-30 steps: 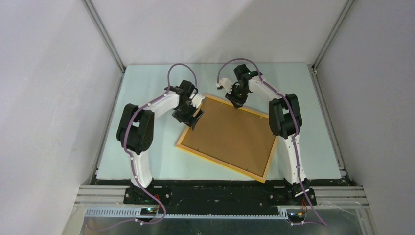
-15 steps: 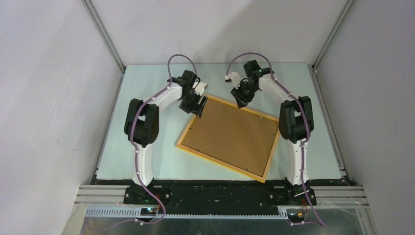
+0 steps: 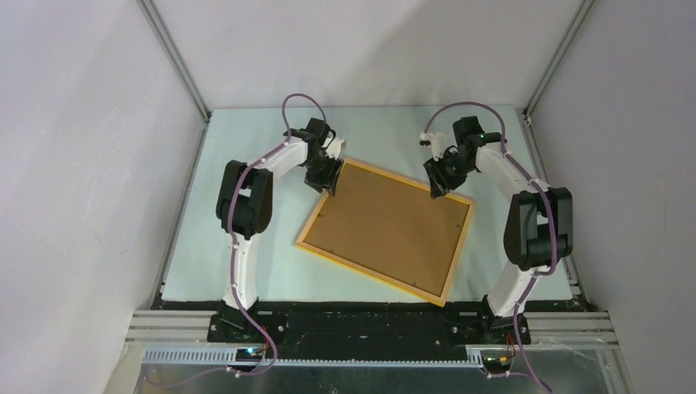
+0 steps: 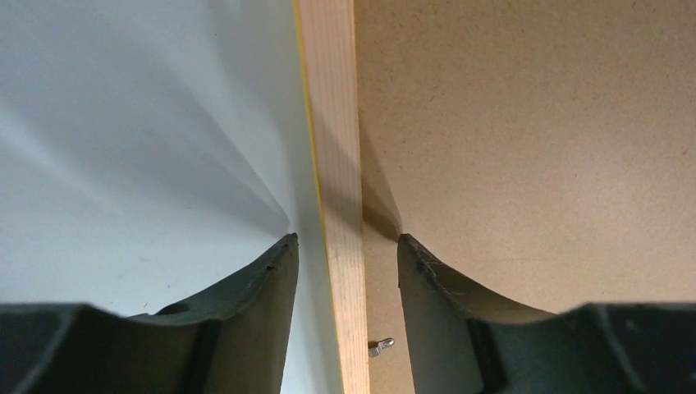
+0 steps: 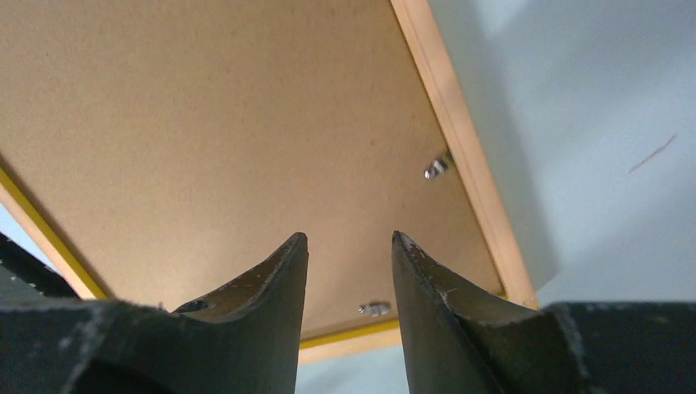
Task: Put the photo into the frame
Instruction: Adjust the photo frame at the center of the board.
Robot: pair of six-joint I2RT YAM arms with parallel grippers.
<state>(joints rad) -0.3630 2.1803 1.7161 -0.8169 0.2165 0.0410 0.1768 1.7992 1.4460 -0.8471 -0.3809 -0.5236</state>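
Observation:
The frame (image 3: 369, 273) lies face down on the table, its thin yellow-orange edge around the plain brown backing board (image 3: 386, 226). The photo is hidden. My left gripper (image 3: 328, 182) is at the frame's far left corner. In the left wrist view it is open (image 4: 346, 240), its jaws astride the wooden frame edge (image 4: 336, 148) with a gap on each side. My right gripper (image 3: 437, 187) is near the frame's far right corner. In the right wrist view it is open and empty (image 5: 349, 235) above the backing board (image 5: 230, 123), close to the frame edge (image 5: 460, 148).
Small metal retaining tabs stick out from the frame's inner edge over the board (image 4: 380, 348) (image 5: 435, 168) (image 5: 373, 309). The pale green table (image 3: 246, 246) is bordered by white walls on three sides.
My right gripper has moved right along the frame's far edge, from near the middle towards the right corner. My left gripper has shifted a little near the far left corner.

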